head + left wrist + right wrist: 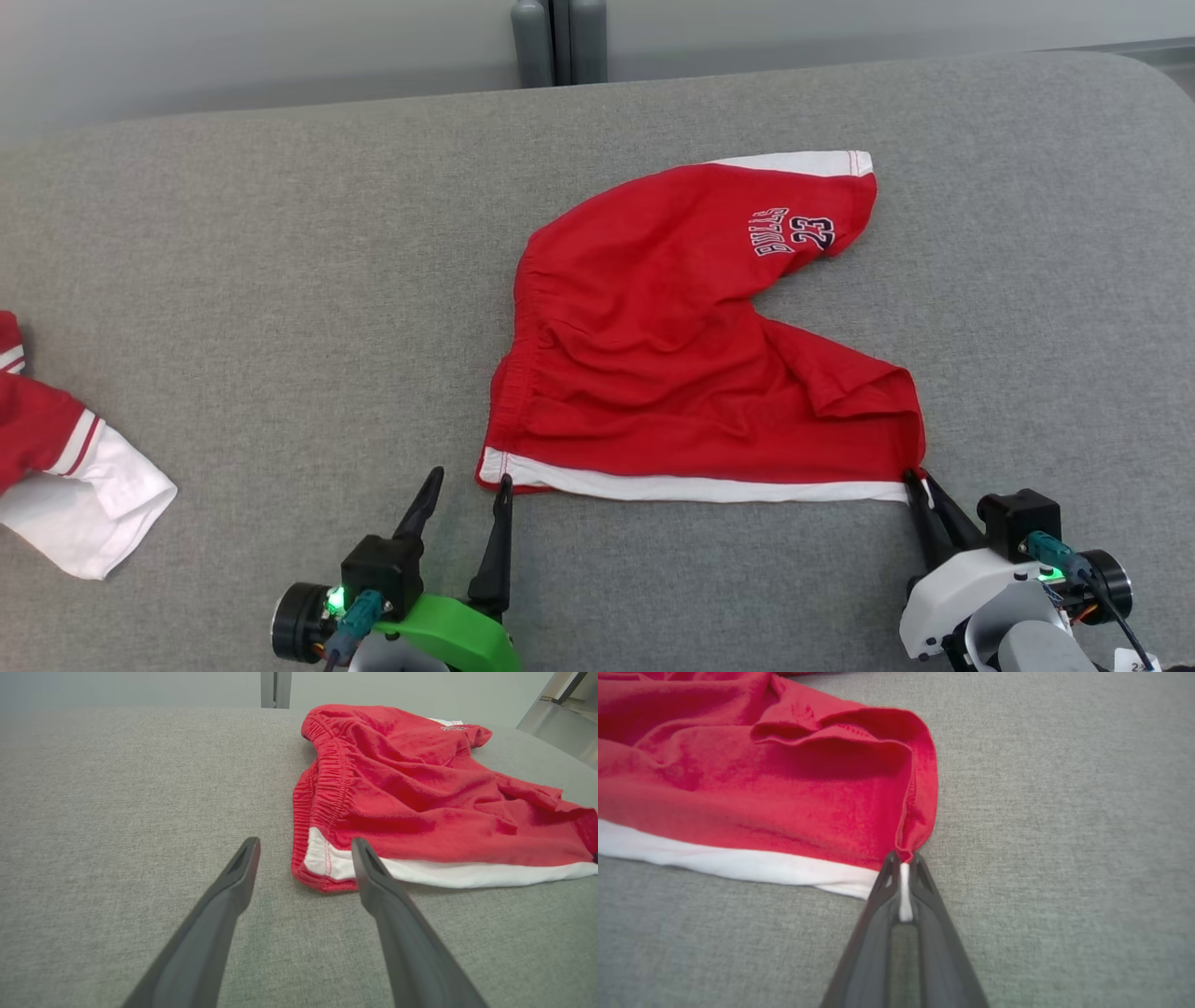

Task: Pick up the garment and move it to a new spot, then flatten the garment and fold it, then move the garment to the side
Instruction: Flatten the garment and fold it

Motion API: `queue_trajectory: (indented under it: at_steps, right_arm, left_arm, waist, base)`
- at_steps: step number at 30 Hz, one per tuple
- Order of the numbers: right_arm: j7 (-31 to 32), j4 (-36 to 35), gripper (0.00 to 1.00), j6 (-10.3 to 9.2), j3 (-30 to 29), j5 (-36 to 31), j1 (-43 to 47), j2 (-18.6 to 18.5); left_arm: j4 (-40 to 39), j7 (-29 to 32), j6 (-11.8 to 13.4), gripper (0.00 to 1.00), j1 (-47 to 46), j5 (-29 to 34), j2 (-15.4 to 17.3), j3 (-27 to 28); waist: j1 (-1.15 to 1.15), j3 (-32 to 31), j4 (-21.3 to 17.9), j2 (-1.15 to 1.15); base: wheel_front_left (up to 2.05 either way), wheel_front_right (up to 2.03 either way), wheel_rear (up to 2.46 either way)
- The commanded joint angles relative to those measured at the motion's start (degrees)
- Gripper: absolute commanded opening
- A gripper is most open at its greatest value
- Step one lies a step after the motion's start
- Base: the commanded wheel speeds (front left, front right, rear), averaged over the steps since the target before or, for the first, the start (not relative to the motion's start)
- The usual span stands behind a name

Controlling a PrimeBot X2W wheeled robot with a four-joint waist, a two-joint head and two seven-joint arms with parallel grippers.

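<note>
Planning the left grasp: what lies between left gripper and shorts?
Nothing: in the left wrist view, the left gripper's finger reaches the shorts' white-trimmed corner.

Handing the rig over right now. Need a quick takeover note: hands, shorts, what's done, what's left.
Right hand: shut on the near right corner of the shorts, at the white hem.
Left hand: open at the near left corner, one fingertip at the hem, nothing gripped.
Shorts: on the grey surface, spread out but wrinkled, with the near leg creased. A second garment, red and white, lies far left.
Done: right corner gripped.
Left: close the left hand on its corner, flatten, fold, move aside.
</note>
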Motion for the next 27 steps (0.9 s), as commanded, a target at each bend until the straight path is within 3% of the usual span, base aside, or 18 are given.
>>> queue_trajectory:
  at_steps: [1,5,18,19,20,21,22,23,27]
  right_arm:
    - [0.77,0.2,0.0,-0.11,-0.43,0.14,0.96,-0.28]
    - [0.57,-1.65,0.0,-0.11,-0.59,0.16,0.84,-0.33]
    - [0.47,-2.86,0.0,-0.11,0.57,0.45,0.23,-0.31]
    - [0.47,-2.83,0.0,-0.11,0.63,0.5,0.23,-0.31]
    - [0.47,-2.82,0.0,-0.11,0.72,0.56,0.21,-0.3]
    - [0.47,-2.86,0.0,-0.11,0.84,0.62,0.15,-0.29]
    - [0.47,-2.9,0.0,-0.11,0.95,0.63,0.11,-0.29]
    - [0.47,-3.12,0.0,-0.1,1.13,0.53,0.01,-0.27]
    - [0.45,-4.26,0.0,-0.1,1.27,0.45,-0.17,-0.25]
  left_arm:
    - [0.47,0.01,-0.55,1.0,-0.99,-0.86,0.25,-0.2]
    - [2.34,0.01,-2.2,1.0,-1.79,-2.29,0.26,-1.35]
    - [6.02,0.01,-4.24,0.98,-4.69,-3.59,0.26,-2.14]
    - [6.34,0.01,-4.36,0.91,-5.06,-3.35,0.26,-2.26]
    - [6.63,0.01,-4.35,0.62,-5.26,-3.31,0.26,-2.32]
    - [6.94,0.01,-4.42,0.42,-5.46,-3.36,0.26,-2.33]
    - [7.23,0.01,-4.41,0.07,-5.53,-3.35,0.26,-2.32]
    - [7.64,0.01,-4.45,0.0,-5.62,-3.54,0.26,-2.27]
    - [8.12,0.01,-4.64,0.0,-6.24,-4.01,0.26,-2.0]
  waist:
    - [0.0,0.22,-0.27,0.0]
    - [0.0,0.68,-0.79,0.0]
    - [0.0,1.53,-1.96,0.0]
    - [0.0,1.56,-1.98,0.0]
    - [0.0,1.59,-1.99,0.0]
    - [0.0,1.62,-2.03,0.0]
    - [0.0,1.64,-2.05,0.0]
    - [0.0,1.65,-2.09,0.0]
    - [0.0,1.56,-2.1,0.0]
  base:
    - [0.0,0.0,0.0]
    - [0.0,0.0,0.0]
    - [0.0,0.0,0.0]
    - [0.0,0.0,0.0]
    - [0.0,0.0,0.0]
    - [0.0,0.0,0.0]
    - [0.0,0.0,0.0]
    - [0.0,0.0,0.0]
    - [0.0,0.0,0.0]
